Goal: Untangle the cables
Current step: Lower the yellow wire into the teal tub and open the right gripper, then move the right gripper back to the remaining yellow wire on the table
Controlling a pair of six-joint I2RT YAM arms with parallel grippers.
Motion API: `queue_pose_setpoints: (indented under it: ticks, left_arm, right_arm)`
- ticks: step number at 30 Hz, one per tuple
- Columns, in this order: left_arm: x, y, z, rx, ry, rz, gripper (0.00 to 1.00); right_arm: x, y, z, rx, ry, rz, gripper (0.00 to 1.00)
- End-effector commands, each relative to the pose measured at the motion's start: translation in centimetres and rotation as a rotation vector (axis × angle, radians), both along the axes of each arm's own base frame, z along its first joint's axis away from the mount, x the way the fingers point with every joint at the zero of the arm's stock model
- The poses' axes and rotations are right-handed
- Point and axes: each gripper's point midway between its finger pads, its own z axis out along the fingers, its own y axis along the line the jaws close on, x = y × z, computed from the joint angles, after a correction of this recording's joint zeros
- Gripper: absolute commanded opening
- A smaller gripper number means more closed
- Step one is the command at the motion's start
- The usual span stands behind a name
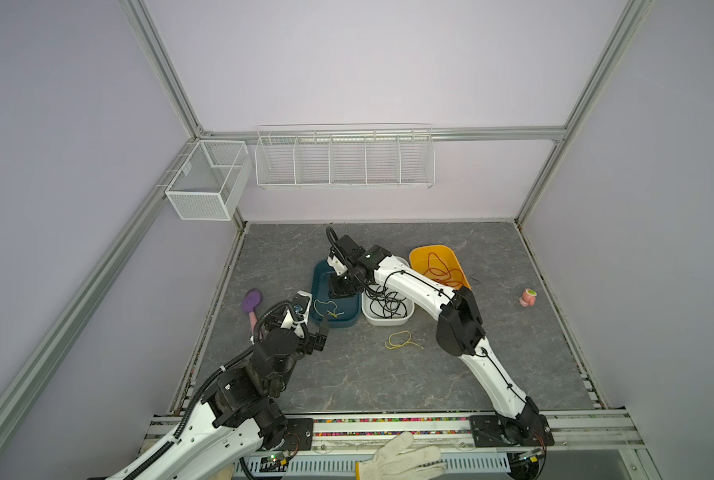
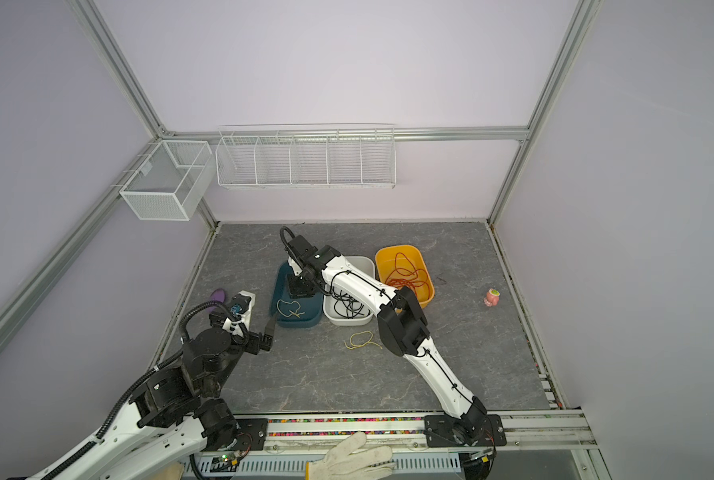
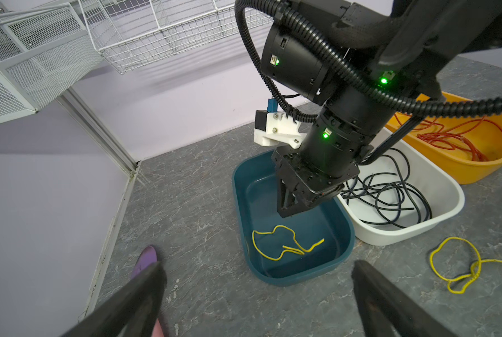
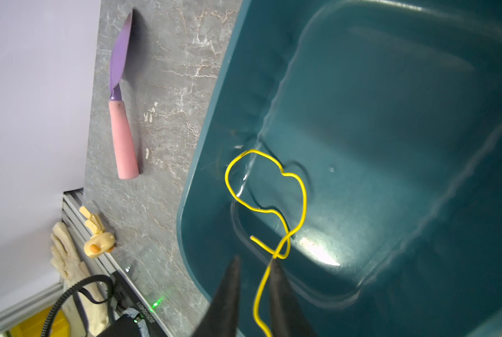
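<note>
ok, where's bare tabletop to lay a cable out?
Widest: grey marbled tabletop between the loose yellow cable and the front rail. Also between the orange plastic tub and the pink figurine. Crowded: teal tub with right gripper in it, white tub.

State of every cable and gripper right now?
Left gripper: open, empty, above the table.
Right gripper: open, over the teal bin.
Yellow cable: lying loose in the teal bin.
Second yellow cable: on the table, crossed over itself.
Black cables: bundled in the white bin.
Red cable: coiled in the orange bin.
</note>
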Motion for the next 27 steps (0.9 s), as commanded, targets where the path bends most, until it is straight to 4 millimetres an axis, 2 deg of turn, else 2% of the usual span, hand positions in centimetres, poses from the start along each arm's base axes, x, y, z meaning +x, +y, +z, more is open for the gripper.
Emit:
queue_pose_setpoints:
  ticks: [1,4,7,12,17,19,23,27]
  left_arm:
    - [0.0,-0.6,-0.8,0.023,0.016,-0.030,0.99]
    - [0.0,-0.7,-1.0,0.030,0.024,-0.033,0.99]
    - [0.0,-0.8,-1.1,0.031,0.028,-0.039,0.99]
    - [0.0,-0.9,-1.3,0.035,0.034,-0.043,0.99]
    - [0.0,-1.1,-1.5,0.044,0.042,-0.047,0.99]
    - [0.0,-1.1,-1.6,0.044,0.043,-0.049,1.00]
    - [0.1,-1.3,-1.8,0.051,0.050,-0.053,0.99]
    - [0.1,-1.5,-2.1,0.059,0.063,-0.061,0.99]
  right_arm:
    - [-0.2,-1.1,5.0,0.041,-0.068,0.015,0.39]
    - [-0.8,-1.9,7.3,0.061,-0.116,0.021,0.56]
    - [-1.6,-3.1,9.0,0.072,-0.158,0.020,0.69]
    - [-3.0,-5.9,11.0,0.074,-0.216,0.004,0.80]
    - [-4.8,-9.6,12.0,0.059,-0.268,-0.028,0.98]
    - [-5.8,-11.3,12.0,0.051,-0.279,-0.048,0.89]
    - [-7.5,-14.5,11.5,0.026,-0.290,-0.085,0.88]
    - [-9.4,-18.1,9.4,-0.031,-0.283,-0.127,0.88]
